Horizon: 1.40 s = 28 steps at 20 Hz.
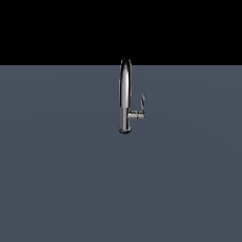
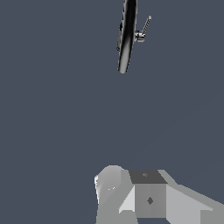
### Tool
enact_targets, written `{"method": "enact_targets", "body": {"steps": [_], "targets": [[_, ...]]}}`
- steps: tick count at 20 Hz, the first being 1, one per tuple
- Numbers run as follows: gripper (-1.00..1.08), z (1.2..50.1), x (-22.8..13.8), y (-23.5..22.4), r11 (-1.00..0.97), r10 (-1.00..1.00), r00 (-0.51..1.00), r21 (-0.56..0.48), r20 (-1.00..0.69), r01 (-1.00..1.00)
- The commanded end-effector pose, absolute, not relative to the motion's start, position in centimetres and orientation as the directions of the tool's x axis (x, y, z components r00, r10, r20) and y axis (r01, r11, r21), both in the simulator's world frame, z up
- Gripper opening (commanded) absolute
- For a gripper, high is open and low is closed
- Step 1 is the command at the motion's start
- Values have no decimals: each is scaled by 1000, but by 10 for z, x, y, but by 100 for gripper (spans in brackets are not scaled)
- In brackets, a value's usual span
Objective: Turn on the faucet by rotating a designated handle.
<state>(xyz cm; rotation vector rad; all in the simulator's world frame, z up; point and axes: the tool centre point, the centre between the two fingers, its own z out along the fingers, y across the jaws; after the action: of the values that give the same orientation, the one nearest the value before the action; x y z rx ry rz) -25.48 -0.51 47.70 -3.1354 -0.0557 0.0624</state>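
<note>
Faucet rigid, fixed to desk. Handle beside its lower column: thin, slick chrome; judged best pushed near tip. My pincer well apart; opening indeterminable.

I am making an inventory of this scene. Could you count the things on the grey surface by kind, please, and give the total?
Tall shiny chrome faucet with arched spout: 1
Small thin chrome lever handle on its side stub: 1
Grey robot gripper, seen only in the wrist view: 1
Total: 3
</note>
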Motion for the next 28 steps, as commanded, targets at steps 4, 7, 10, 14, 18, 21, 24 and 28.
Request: {"method": "enact_targets", "body": {"steps": [4, 7, 10, 14, 18, 21, 24, 28], "targets": [[-100, 477, -254, -5, -999, 33, 999, -8, -42, 33], [-100, 477, -250, -4, -1000, 24, 998, -17, -50, 24], [-100, 476, -244, -4, -1000, 11, 998, -30, -63, 9], [-100, 476, -231, -2, -998, -16, 996, -56, -90, -21], [-100, 474, -214, -1, -994, -52, 991, -90, -127, -64], [-100, 472, -198, -1, -987, -84, 983, -122, -164, -105], [-100, 470, -180, -1, -977, -117, 972, -154, -204, -150], [-100, 465, -156, -2, -958, -159, 952, -194, -261, -213]]}}
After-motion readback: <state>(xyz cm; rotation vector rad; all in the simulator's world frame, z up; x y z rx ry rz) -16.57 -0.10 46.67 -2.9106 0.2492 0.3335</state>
